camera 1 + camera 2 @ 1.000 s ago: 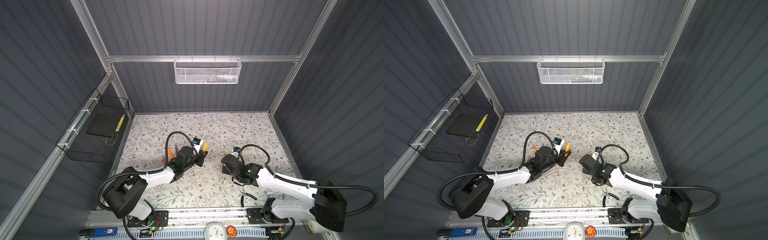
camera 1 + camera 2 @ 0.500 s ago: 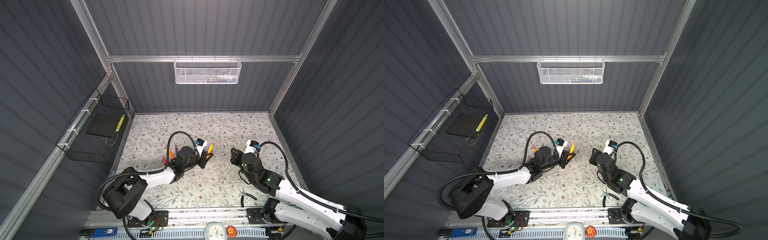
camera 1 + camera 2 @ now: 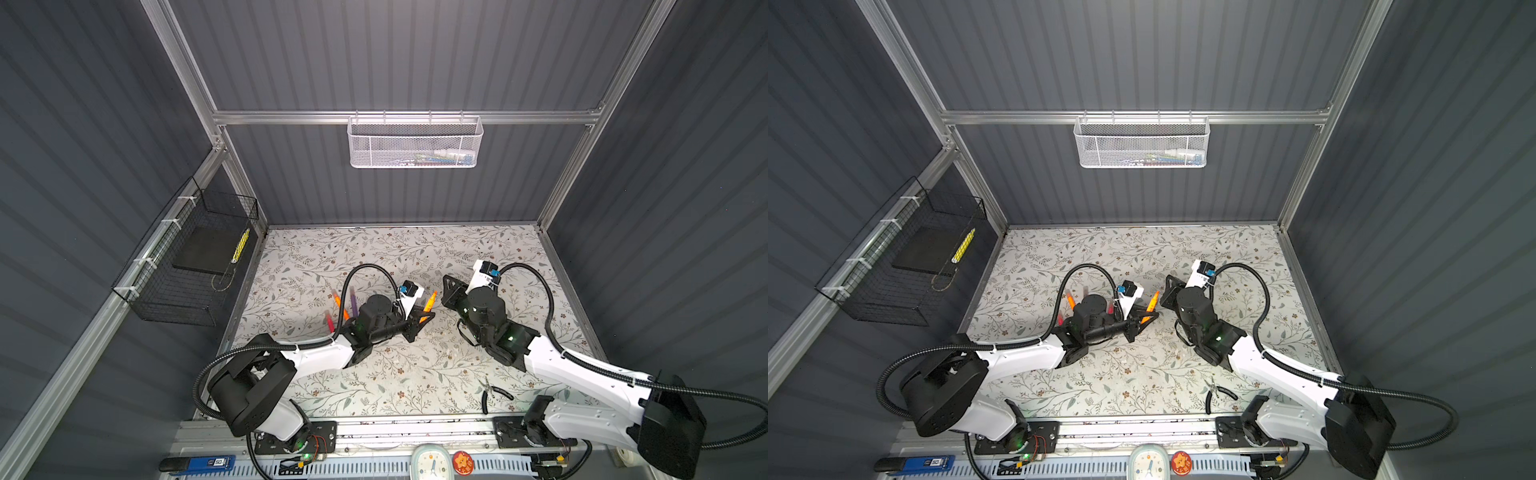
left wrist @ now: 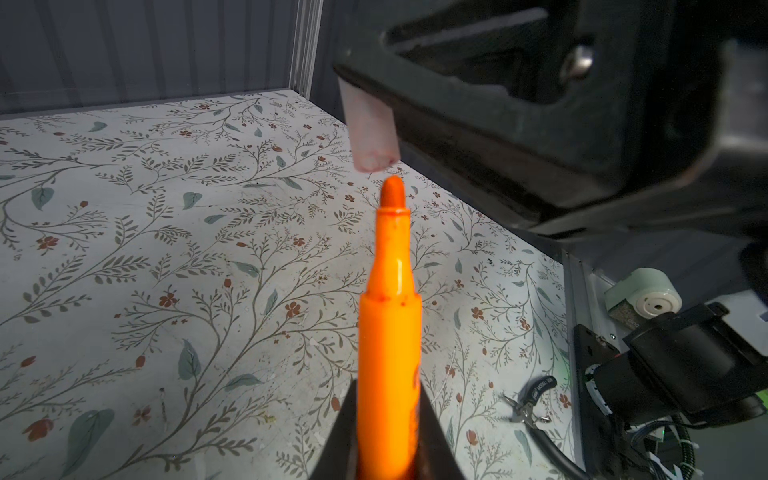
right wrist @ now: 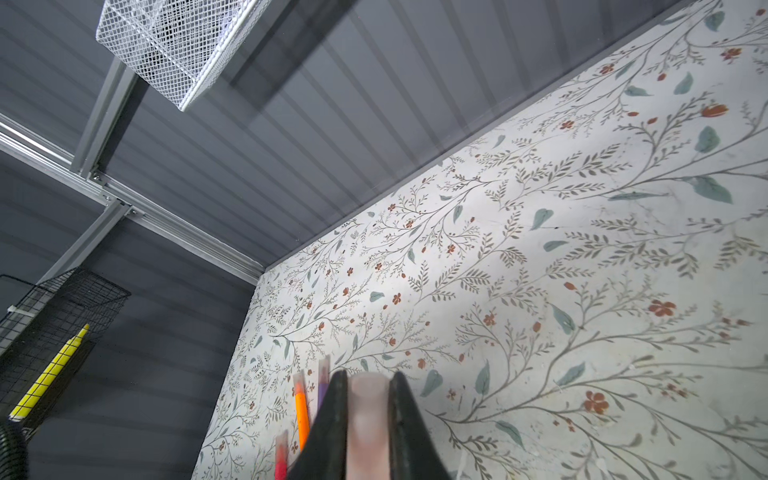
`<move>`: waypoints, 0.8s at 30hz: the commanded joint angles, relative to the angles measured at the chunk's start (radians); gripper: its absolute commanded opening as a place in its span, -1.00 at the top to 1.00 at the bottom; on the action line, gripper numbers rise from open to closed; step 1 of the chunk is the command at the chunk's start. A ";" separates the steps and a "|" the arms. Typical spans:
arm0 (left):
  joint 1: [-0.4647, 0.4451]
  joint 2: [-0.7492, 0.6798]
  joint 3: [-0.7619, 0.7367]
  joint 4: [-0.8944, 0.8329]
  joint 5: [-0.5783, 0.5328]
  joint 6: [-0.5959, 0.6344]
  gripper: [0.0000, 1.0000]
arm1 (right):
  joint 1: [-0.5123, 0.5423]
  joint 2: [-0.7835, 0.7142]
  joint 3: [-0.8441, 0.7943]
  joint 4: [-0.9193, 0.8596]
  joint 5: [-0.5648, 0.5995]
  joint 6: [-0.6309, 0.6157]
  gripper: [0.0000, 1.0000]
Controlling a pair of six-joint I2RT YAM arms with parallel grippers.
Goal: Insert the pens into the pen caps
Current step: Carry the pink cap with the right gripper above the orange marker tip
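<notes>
Near frame centre our left fingers [image 4: 340, 449] pinch an orange pen [image 3: 429, 304], its tip just short of the pale cap [image 4: 370, 129] our right fingers [image 5: 328, 428] pinch.

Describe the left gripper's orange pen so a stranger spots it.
Above the middle of the flowered table, the left gripper grips an orange pen. Unlike the pens lying beside that arm, it is lifted and uncapped, its tip facing the pale cap in the right gripper.

Table [image 3: 419, 253] covered with flower pattern, orange pen [image 3: 337, 300], purple pen [image 3: 354, 302], pink-red pen [image 3: 329, 323] laid together at left, pliers [image 3: 492, 392] near front edge.
</notes>
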 commanded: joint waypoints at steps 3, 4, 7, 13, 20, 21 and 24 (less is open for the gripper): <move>-0.005 0.001 0.026 -0.005 0.009 0.026 1.00 | -0.004 0.013 0.017 0.046 -0.030 -0.004 1.00; -0.006 0.002 0.026 -0.005 0.009 0.026 1.00 | -0.003 0.012 0.015 0.049 -0.030 -0.004 1.00; -0.008 0.007 0.028 -0.005 0.011 0.025 1.00 | -0.004 0.005 0.011 0.059 -0.032 -0.009 1.00; -0.009 0.013 0.034 -0.007 0.011 0.025 1.00 | -0.004 -0.015 0.012 0.063 -0.057 -0.007 1.00; -0.011 0.014 0.039 -0.022 -0.007 0.023 1.00 | -0.001 -0.026 -0.014 0.070 -0.096 0.032 1.00; -0.011 0.015 0.041 -0.026 -0.009 0.023 1.00 | -0.002 -0.030 -0.018 0.070 -0.102 0.035 1.00; -0.011 0.016 0.044 -0.032 -0.015 0.023 1.00 | -0.001 -0.036 -0.044 0.076 -0.117 0.057 1.00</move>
